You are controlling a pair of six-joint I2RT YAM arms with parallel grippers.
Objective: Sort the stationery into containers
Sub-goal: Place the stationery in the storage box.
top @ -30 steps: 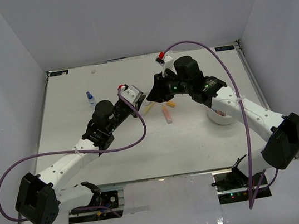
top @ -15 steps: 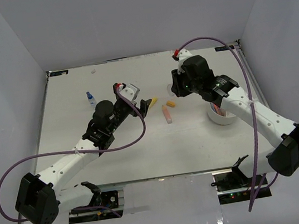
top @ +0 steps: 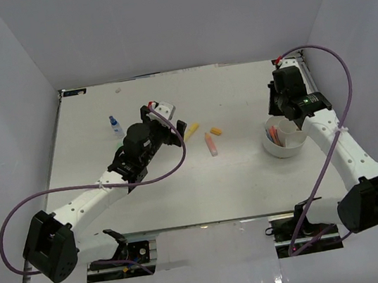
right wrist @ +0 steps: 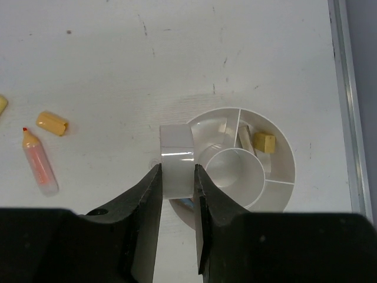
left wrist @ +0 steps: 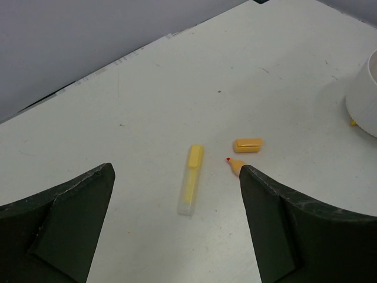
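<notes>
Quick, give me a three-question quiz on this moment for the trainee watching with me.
1. True or false: the left gripper is shut on the yellow highlighter.
2. The right gripper holds: A the yellow highlighter, B a white block, C nothing.
3. Fill in: the small yellow eraser lies inside the white ___.
Key: 1 false: jaws open, highlighter lying loose; 2 B; 3 tub.

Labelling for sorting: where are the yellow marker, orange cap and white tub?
Translucent yellow marker (left wrist: pixel 191 180), left wrist view, mid-barrel.
Small orange cap (left wrist: pixel 248 145), left wrist view, middle.
Round white divided tub (right wrist: pixel 238 174), right wrist view, bare centre compartment.
</notes>
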